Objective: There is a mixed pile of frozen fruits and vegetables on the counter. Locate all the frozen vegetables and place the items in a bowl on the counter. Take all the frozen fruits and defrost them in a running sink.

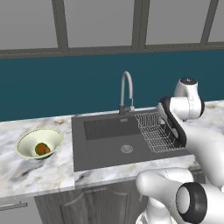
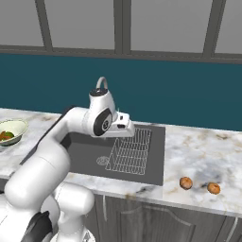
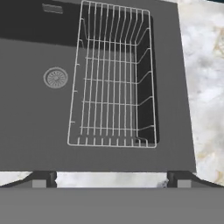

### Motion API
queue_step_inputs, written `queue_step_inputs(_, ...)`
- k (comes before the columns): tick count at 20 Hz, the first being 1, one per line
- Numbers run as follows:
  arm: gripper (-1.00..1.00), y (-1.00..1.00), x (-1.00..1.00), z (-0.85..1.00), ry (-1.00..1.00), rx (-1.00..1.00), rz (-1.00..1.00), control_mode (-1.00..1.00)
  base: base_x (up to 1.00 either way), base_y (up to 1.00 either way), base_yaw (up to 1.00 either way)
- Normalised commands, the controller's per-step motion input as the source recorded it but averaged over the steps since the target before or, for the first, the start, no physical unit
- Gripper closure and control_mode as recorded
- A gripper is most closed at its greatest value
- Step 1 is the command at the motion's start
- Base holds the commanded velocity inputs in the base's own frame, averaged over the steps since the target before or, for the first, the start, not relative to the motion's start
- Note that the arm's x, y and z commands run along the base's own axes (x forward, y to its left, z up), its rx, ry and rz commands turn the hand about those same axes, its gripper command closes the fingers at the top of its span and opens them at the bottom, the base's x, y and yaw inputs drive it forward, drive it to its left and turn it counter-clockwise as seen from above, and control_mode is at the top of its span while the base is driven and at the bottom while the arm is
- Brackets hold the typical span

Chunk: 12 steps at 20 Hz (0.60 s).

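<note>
Two small round orange frozen fruits point(image 2: 186, 182) point(image 2: 213, 188) lie on the white marble counter point(image 2: 198, 156), right of the sink point(image 2: 90, 153). At the far left the pale green bowl point(image 1: 27, 141) point(image 2: 17, 125) holds the frozen vegetables point(image 1: 42, 149), a brown-orange piece and a green piece side by side. My gripper point(image 3: 111, 180) point(image 2: 125, 130) hangs open and empty above the sink, looking down on the wire rack point(image 3: 111, 83) and the round drain point(image 3: 55, 78). Its fingertips point(image 3: 43, 179) stand wide apart.
The curved silver faucet point(image 1: 127, 92) rises behind the basin. The wire rack point(image 1: 155, 131) takes up the sink's right part. A teal wall and windows run behind the counter. My white arm point(image 2: 52, 156) crosses the sink's left side in the right base view.
</note>
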Motion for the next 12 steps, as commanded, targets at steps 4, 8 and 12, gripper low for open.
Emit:
queue_step_inputs(4,-1.0,-0.35,0.0,0.0,0.09,0.01,-0.21,-1.0,0.0,0.0,0.0)
queue_step_inputs(8,-1.0,-0.41,0.0,0.0,0.09,0.02,-0.22,-1.0,0.0,0.0,0.0)
queue_step_inputs(12,-1.0,-0.45,0.0,0.0,0.05,0.03,-0.22,-1.0,0.0,0.0,0.0)
